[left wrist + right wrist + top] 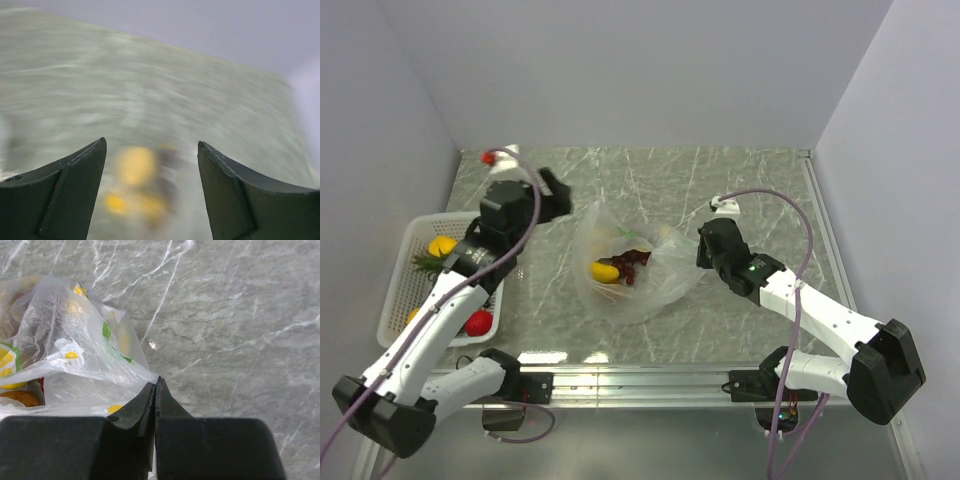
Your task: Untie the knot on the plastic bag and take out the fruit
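Clear bag (650, 290) sits mid-table (760, 180) between the two arms, with a yellow fruit (605, 270) and grapes (636, 262) inside. Right gripper (155, 384) is clenched on the bag's right edge, film pinched at the tips. Left gripper (152, 145) is released, fingers wide apart, up off the table just left of the bag; its wrist view is blurred. Pineapple (441, 246) and a red fruit (478, 322) lie in the white basket (392, 300) at far left.

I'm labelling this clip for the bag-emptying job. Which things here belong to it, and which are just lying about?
Job: plastic bag, yellow fruit and grapes inside it, right gripper pinching the bag, open left gripper.
Lying about: white basket, red fruit in it.
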Motion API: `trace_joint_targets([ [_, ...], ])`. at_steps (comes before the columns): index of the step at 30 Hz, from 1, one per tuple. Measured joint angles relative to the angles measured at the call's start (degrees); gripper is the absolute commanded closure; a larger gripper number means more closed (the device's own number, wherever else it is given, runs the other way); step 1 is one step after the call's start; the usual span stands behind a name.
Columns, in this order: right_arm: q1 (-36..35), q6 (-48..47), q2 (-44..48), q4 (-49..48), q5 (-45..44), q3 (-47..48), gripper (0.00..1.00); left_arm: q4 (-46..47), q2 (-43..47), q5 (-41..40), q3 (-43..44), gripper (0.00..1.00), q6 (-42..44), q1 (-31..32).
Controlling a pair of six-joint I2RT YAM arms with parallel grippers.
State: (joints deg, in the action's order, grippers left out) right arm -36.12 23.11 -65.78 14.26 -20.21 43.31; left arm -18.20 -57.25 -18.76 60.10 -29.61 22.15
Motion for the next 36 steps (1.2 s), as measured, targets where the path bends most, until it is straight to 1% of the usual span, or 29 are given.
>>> trace_joint_targets([
  [2, 0.0, -0.2, 0.0, 0.0, -0.3, 0.3, 1.00, 0.2, -0.5, 4.5, 2.9, 0.26, 0.0, 8.8],
  [6, 0.0, -0.3, 0.0, 0.0, -0.3, 0.6, 1.00, -0.2, -4.5, 6.9, 7.5, 0.29, 1.1, 24.0],
  [8, 0.0, -0.3, 0.0, 0.1, -0.3, 0.6, 1.00, -0.1, -8.0, 7.5, 9.1, 0.30, 1.7, 30.0],
  [10, 0.0, -0.3, 0.0, 0.0, -0.3, 0.6, 1.00, -0.4, -11.4, 7.7, 9.4, 0.31, 1.6, 32.9],
  [12, 0.0, -0.3, 0.0, 0.1, -0.3, 0.6, 1.00, -1.4, -15.3, 7.7, 9.2, 0.34, 1.2, 34.3],
  [16, -0.1, -0.2, 0.0, 0.2, -0.4, 0.6, 1.00, -3.0, -20.7, 5.7, 6.1, 0.36, -1.8, 35.6],
  [19, -0.1, -0.2, 0.1, 0.2, -0.4, 0.6, 1.00, -5.3, -21.7, 2.6, 1.8, 0.36, -5.2, 36.1],
  [23, -0.1, -0.2, 0.1, 0.3, -0.3, 0.6, 1.00, -8.3, -20.4, -1.7, -5.4, 0.36, -10.8, 36.4],
  [27, -0.2, 0.1, 0.1, -0.2, -0.2, 0.5, 1.00, -11.7, -17.4, -5.7, -11.0, 0.29, -18.3, 36.4],
  [30, -0.7, 0.5, 0.1, -0.9, 0.5, 0.5, 1.00, -11.9, -15.9, -7.9, -14.4, 0.22, -22.6, 36.4],
  [33, -1.5, 1.1, 0.1, -1.7, 1.2, 0.5, 1.00, -8.8, -15.1, -8.8, -19.1, 0.15, -24.7, 36.3],
  [36, -2.4, 1.4, -0.1, -2.6, 1.8, 0.4, 1.00, -5.5, -14.9, -8.9, -22.9, 0.14, -25.1, 36.0],
])
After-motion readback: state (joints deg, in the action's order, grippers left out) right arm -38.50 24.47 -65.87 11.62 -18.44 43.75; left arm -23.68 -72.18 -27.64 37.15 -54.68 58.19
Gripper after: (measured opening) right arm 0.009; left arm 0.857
